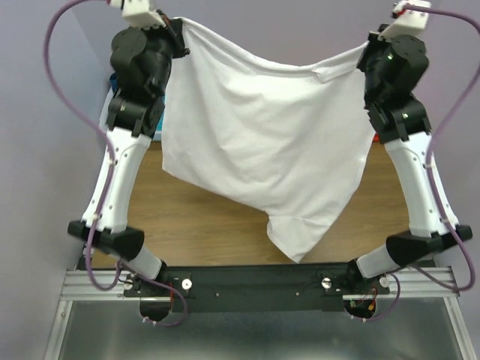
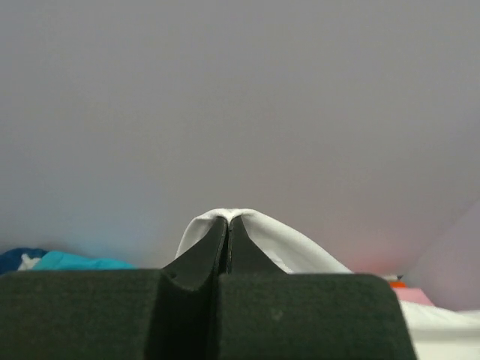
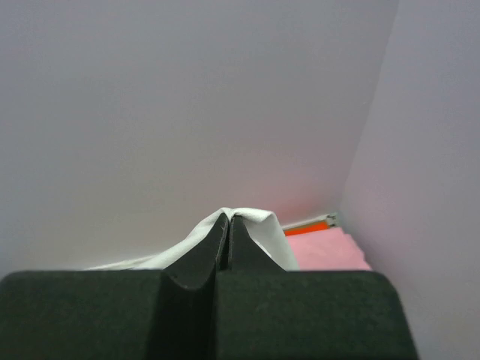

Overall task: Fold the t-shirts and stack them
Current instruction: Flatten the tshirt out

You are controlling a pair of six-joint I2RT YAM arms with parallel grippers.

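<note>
A white t-shirt [image 1: 262, 142] hangs spread in the air between my two raised arms, its lower corner drooping toward the table's near edge. My left gripper [image 1: 180, 34] is shut on its upper left corner; the left wrist view shows the jaws [image 2: 228, 221] pinching white cloth [image 2: 292, 247]. My right gripper [image 1: 369, 46] is shut on the upper right corner; the right wrist view shows the jaws [image 3: 229, 217] pinching white cloth [image 3: 259, 225]. A teal shirt [image 2: 75, 261] and a navy one [image 2: 19, 257] lie low at the left. A pink shirt [image 3: 326, 251] and an orange one [image 3: 306, 227] lie at the right.
The wooden table [image 1: 195, 217] lies under the hanging shirt. Grey walls stand behind and at both sides, meeting in a corner at the right [image 3: 360, 150]. A bit of blue cloth [image 1: 114, 81] shows behind the left arm.
</note>
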